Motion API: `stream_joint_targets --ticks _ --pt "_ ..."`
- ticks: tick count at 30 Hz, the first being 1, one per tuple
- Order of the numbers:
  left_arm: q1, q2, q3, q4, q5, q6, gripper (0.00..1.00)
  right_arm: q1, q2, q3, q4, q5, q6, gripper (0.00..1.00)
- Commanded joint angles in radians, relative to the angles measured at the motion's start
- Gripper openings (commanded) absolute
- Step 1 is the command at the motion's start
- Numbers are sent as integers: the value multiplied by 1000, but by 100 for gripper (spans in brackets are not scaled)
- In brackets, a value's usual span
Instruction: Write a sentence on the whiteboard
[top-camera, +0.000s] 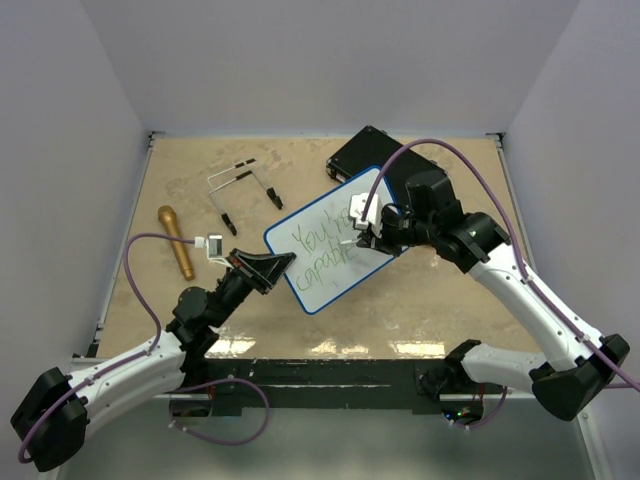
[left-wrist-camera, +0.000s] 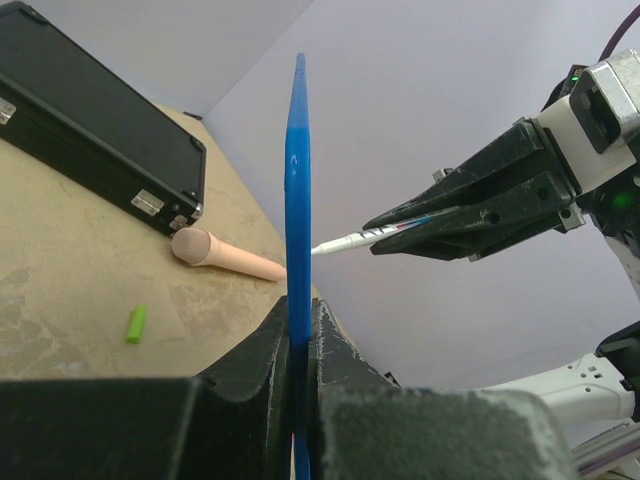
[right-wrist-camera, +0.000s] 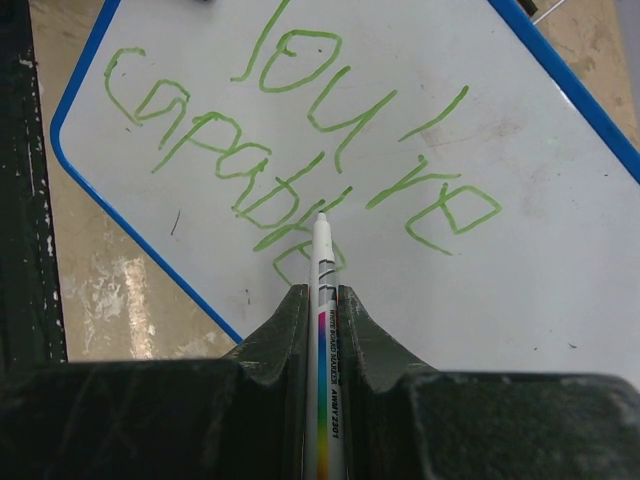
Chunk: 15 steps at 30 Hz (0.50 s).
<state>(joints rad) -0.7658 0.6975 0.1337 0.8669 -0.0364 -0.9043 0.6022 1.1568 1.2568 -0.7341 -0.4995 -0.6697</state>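
- Pale walls on three sides; tan tabletop (top-camera: 420, 320) below.
- Grips a white marker (right-wrist-camera: 322, 262) in the right gripper (right-wrist-camera: 320, 292), fingers closed tight on the barrel, tip forward and apparently touching the board at the last letter of the lower line.
- Pinches the whiteboard (right-wrist-camera: 560, 240) by its thin blue rim with the left gripper (left-wrist-camera: 298, 322), jaws narrow on the near-left edge, across the board from the marker.
- Reads the sentence (right-wrist-camera: 300, 120) as green handwriting in two lines, roughly "You're" above "capable", across the board's middle.
- Judges the board light, thin and stiff, with a glossy face likely to slide or tip under pen pressure; best held at the rim, clear of wet ink.
- Judges the marker light and smooth; suits a mid-barrel grip and gentle pressure, to spare the tip.
- Finds a black case (top-camera: 365, 152) at the board's far corner, contact unclear; a microphone (top-camera: 177, 242) well to the left; a small green cap (left-wrist-camera: 136, 323) loose on the table.
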Motion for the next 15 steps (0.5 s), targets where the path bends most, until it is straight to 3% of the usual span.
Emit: stream_joint_targets --ticks 1,15 --pt "0 -27 81 185 -3 -21 0 4 -16 -14 -24 -17 -24 0" --pt "2 -27 89 187 -11 -8 0 4 -20 -30 -80 -30 -48 0"
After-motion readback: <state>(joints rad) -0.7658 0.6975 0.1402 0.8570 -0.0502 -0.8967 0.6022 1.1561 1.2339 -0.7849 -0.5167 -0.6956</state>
